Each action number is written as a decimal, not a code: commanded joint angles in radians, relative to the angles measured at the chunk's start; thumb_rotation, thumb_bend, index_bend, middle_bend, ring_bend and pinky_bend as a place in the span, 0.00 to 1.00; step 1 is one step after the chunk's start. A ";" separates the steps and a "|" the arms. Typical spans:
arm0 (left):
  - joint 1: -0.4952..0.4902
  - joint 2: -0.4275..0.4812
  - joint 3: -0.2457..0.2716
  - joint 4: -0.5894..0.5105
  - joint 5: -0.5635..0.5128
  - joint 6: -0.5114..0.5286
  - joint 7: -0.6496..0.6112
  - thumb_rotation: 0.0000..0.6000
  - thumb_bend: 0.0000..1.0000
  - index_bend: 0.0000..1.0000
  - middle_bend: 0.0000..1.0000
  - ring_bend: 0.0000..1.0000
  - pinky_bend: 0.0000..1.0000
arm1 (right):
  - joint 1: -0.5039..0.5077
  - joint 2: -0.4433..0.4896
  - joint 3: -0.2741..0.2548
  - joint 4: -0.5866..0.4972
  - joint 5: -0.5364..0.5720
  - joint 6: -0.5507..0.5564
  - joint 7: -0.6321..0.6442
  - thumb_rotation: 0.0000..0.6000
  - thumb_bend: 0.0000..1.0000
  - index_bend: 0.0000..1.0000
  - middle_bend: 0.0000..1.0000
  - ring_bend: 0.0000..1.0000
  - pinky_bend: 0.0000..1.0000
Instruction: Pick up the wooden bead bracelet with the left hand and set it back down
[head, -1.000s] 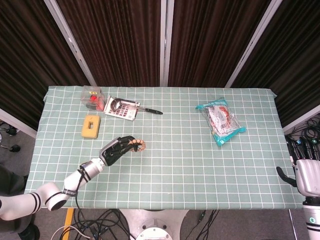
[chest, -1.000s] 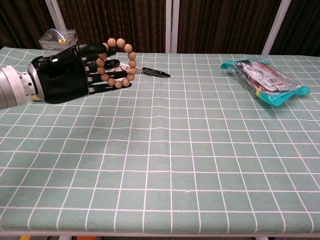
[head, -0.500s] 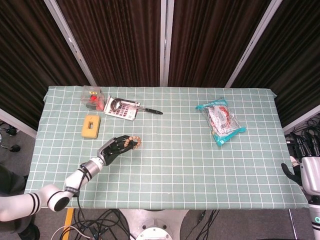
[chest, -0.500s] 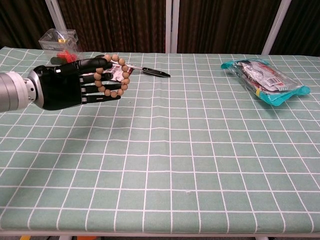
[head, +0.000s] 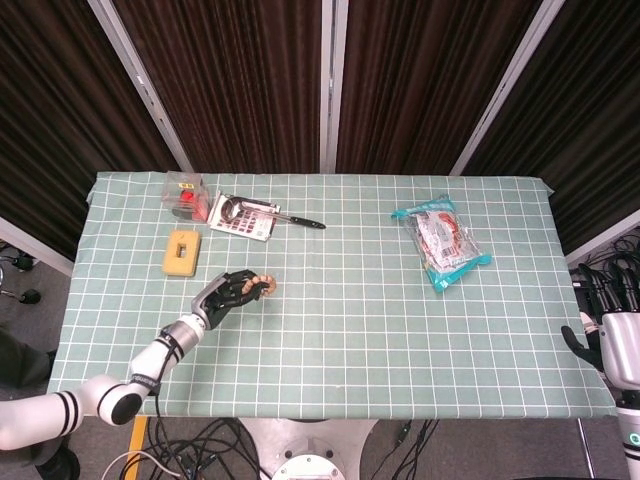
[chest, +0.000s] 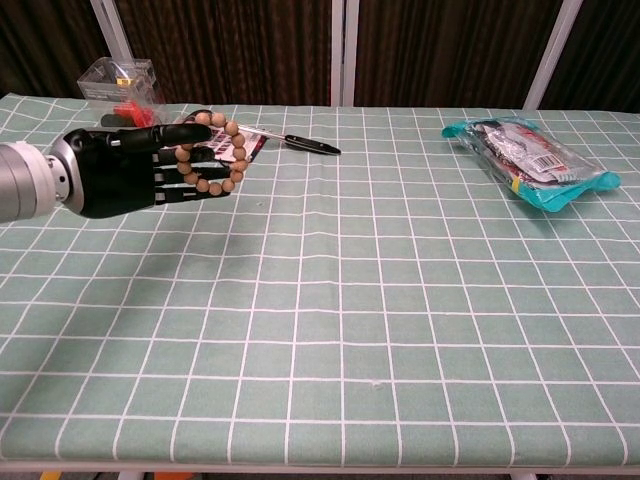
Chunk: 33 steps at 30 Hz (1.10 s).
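In the head view, the left hand (head: 228, 293) is seen over the left part of the green checked tablecloth (head: 330, 330), reaching out from the near-left corner. The wooden bead bracelet (head: 262, 287) is held at its fingertips, the loop of beads lying just past the black fingers. Whether the bracelet is lifted off the cloth or resting on it cannot be told from this view. Behind the hand, a yellow block (head: 181, 252) is laid flat, and further back a clear box (head: 183, 195) with red contents is placed beside a printed card package (head: 243, 216). The black handle of a metal utensil is set just right of that package. A teal snack packet (head: 442, 243) is found well apart, on the right half of the table. The right hand (head: 612, 335) is seen at the far right edge, off the table, with nothing held and its fingers spread upward.

In the chest view, the left hand (chest: 125, 172) is shown with its palm side on, the fingers (chest: 185, 190) stretched out almost straight. The wooden bead bracelet (chest: 219, 155) is hung around them, gripped under the thumb, and is held above the cloth. The teal snack packet (chest: 527, 160) is seen at the far right. The right hand is not shown in this view.
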 joint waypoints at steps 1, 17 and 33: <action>0.016 -0.007 -0.014 -0.010 -0.002 0.004 0.035 0.96 0.38 0.56 0.65 0.27 0.12 | 0.000 -0.001 -0.001 0.001 0.001 0.000 0.002 1.00 0.15 0.08 0.16 0.00 0.00; 0.061 -0.019 -0.062 -0.030 -0.016 -0.017 0.139 1.00 0.40 0.63 0.71 0.32 0.12 | -0.002 -0.007 -0.005 0.003 -0.001 0.000 0.001 1.00 0.15 0.09 0.16 0.00 0.00; 0.099 -0.016 -0.077 -0.056 0.040 -0.019 0.162 0.87 0.38 0.66 0.74 0.33 0.12 | -0.006 -0.006 -0.009 -0.003 -0.006 0.006 -0.002 1.00 0.15 0.09 0.16 0.00 0.00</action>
